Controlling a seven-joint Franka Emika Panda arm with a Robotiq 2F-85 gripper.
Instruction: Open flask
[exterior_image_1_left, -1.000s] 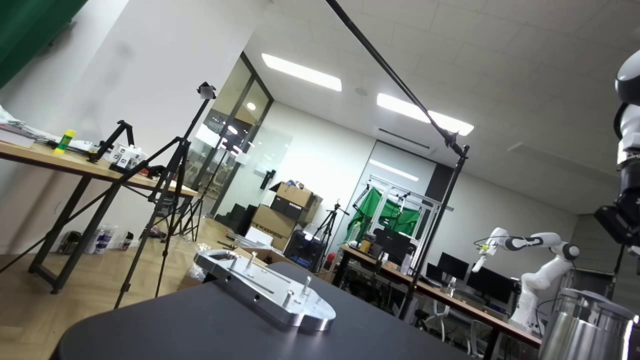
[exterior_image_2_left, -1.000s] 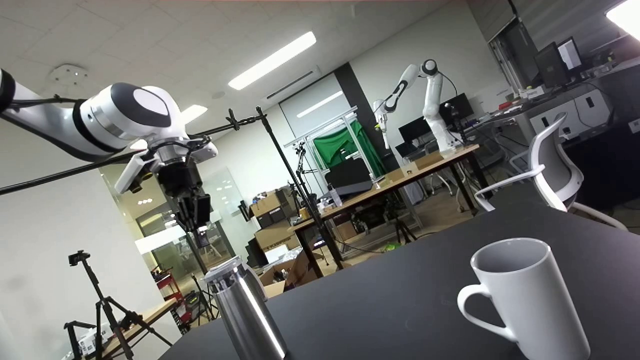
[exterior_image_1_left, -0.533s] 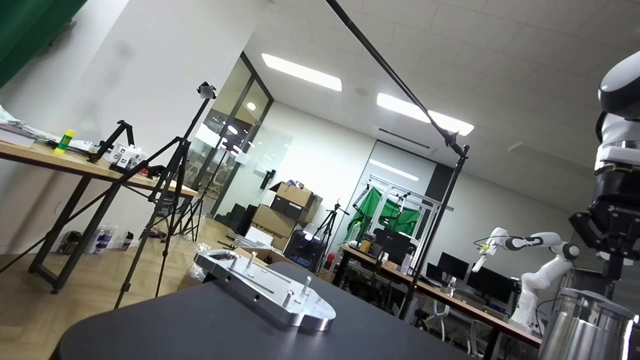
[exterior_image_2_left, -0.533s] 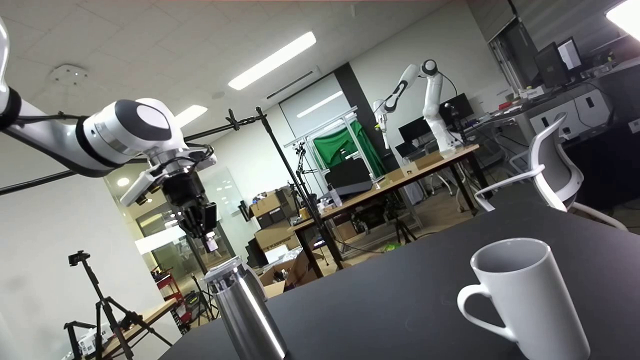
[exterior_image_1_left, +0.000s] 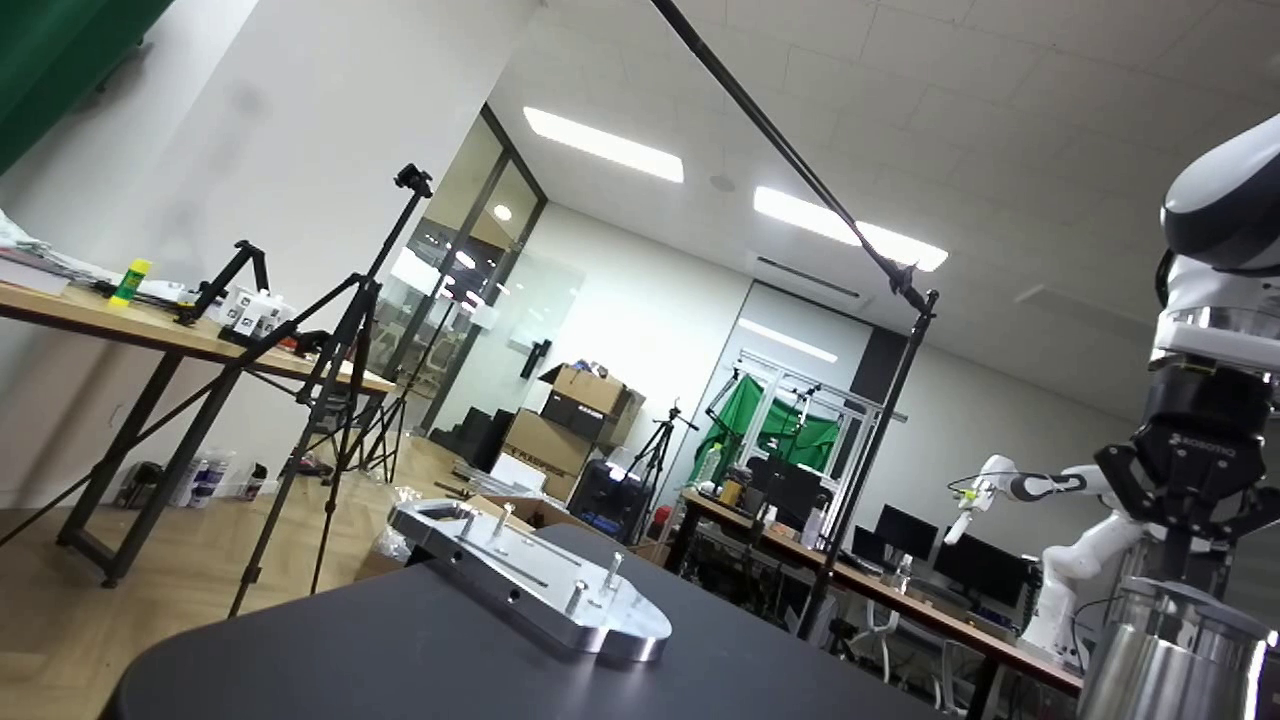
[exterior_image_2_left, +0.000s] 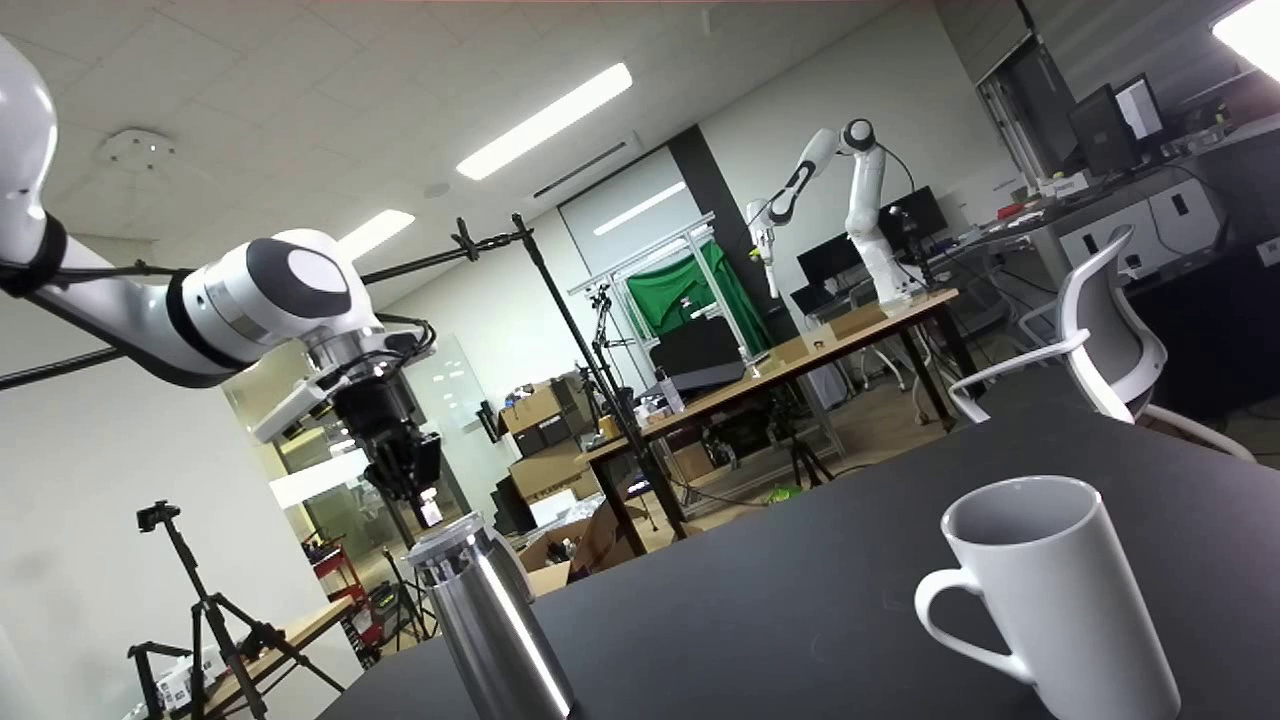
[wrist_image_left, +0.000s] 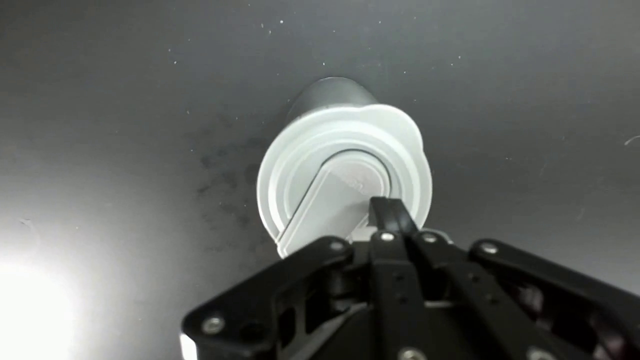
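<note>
The flask is a brushed-steel cylinder standing upright on the dark table; it shows in both exterior views (exterior_image_1_left: 1165, 665) (exterior_image_2_left: 500, 640). In the wrist view its pale round lid (wrist_image_left: 320, 145) faces up, with a long lever tab (wrist_image_left: 327, 205) across it. A handle (exterior_image_2_left: 512, 565) shows on its side in an exterior view. My gripper (wrist_image_left: 387, 200) is shut and empty, its fingertips together over the lid beside the tab. The gripper also shows just above the flask in both exterior views (exterior_image_1_left: 1185, 565) (exterior_image_2_left: 425, 505). I cannot tell whether the fingertips touch the lid.
A white mug (exterior_image_2_left: 1060, 600) stands on the table (exterior_image_2_left: 760, 610) to the right of the flask in an exterior view. A metal plate with pegs (exterior_image_1_left: 540, 575) lies on the table in an exterior view. A black stand pole (exterior_image_1_left: 870, 470) rises behind the table.
My gripper has come down toward the flask's top, moving left in an exterior view and right in an exterior view. It stays shut. The flask, mug and metal plate have not moved.
</note>
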